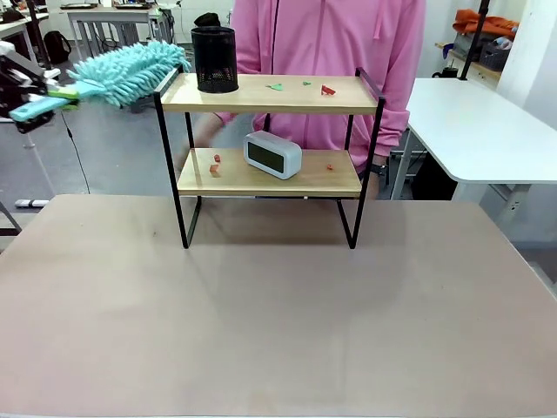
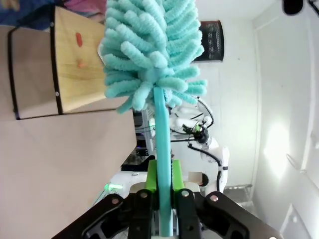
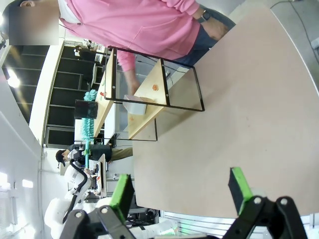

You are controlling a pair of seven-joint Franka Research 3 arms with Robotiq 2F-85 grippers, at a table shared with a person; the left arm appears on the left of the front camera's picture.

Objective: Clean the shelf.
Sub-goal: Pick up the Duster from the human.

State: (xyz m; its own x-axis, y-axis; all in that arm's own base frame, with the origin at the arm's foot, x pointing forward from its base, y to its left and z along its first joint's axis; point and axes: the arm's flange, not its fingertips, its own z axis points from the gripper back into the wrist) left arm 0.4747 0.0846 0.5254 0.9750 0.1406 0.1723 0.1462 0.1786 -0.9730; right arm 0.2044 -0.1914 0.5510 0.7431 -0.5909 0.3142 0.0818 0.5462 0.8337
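The shelf (image 1: 261,94) stands at the table's far middle: two light wooden boards in a thin black frame. Small red and green scraps (image 1: 327,89) lie on its top board, and red bits (image 1: 214,168) on the lower one. My left gripper (image 1: 43,94), at the far left and level with the top board, is shut on the handle of a teal fluffy duster (image 1: 130,70). The duster's head reaches the shelf's top left corner. In the left wrist view the green pads (image 2: 151,176) clamp the duster handle (image 2: 161,129). My right gripper (image 3: 179,191) hangs open above the table, holding nothing.
A black mesh cup (image 1: 214,59) stands on the top board's left end, close to the duster. A white digital clock (image 1: 272,154) sits on the lower board. A person in a pink hoodie (image 1: 331,43) stands behind the shelf. A white side table (image 1: 479,131) is at right.
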